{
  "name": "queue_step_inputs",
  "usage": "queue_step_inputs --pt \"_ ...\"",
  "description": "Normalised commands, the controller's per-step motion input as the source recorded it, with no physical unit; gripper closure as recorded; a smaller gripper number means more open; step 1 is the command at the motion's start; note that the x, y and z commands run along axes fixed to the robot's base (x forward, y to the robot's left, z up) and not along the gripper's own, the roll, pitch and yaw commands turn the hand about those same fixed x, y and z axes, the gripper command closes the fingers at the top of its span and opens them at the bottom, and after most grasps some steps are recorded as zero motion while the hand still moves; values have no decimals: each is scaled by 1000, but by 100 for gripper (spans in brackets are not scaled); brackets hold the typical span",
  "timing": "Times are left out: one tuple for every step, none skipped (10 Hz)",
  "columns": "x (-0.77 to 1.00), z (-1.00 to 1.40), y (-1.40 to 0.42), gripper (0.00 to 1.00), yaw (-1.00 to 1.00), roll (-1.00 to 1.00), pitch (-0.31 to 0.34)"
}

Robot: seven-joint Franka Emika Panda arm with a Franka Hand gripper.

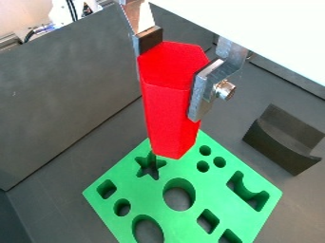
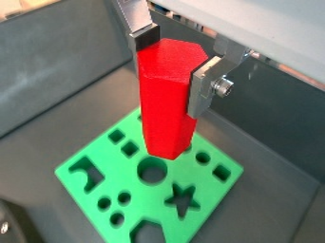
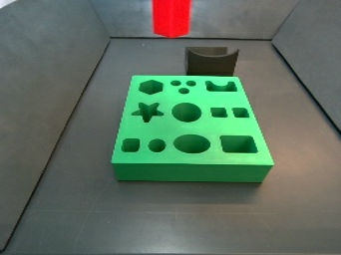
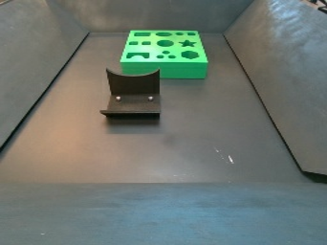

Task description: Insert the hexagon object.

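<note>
My gripper (image 1: 178,71) is shut on the hexagon object (image 1: 169,104), a tall bright red hexagonal peg held upright by its top end; both wrist views show this (image 2: 176,62). The peg (image 2: 165,104) hangs above the green block (image 1: 241,214), a slab with several shaped holes, near its star hole (image 1: 150,168). In a side view only the peg's lower end (image 3: 170,15) shows, high above the far side of the block (image 3: 186,169). A hexagonal hole (image 3: 151,86) lies in the block's far left corner. The gripper is out of the other side view.
The dark fixture (image 3: 210,60) stands just behind the green block, and shows in another side view (image 4: 132,93) in front of the block (image 4: 166,53). Dark grey sloping walls (image 3: 80,90) enclose the floor on all sides.
</note>
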Motion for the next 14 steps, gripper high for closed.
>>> queue_step_inputs --pt "-137 -1000 1000 100 0 -94 43" --pt "-209 -1000 1000 100 0 -121 19" --pt "-294 -1000 980 100 20 -156 0" --pt "-383 -1000 463 100 31 0 -89" --pt "-460 -1000 440 100 57 -13 -127" --pt "-437 -1000 403 100 66 0 -144" --pt "-11 -1000 126 100 0 126 -7" --pt "97 -954 103 100 0 110 0" --pt "340 -703 211 100 0 0 84" --pt "349 -660 111 100 0 0 56" --pt "206 -586 0 100 0 -63 10" --pt "131 -480 0 100 -3 -73 0" --pt "57 -426 -71 100 0 -80 0" --pt "0 -331 -151 100 0 -80 0"
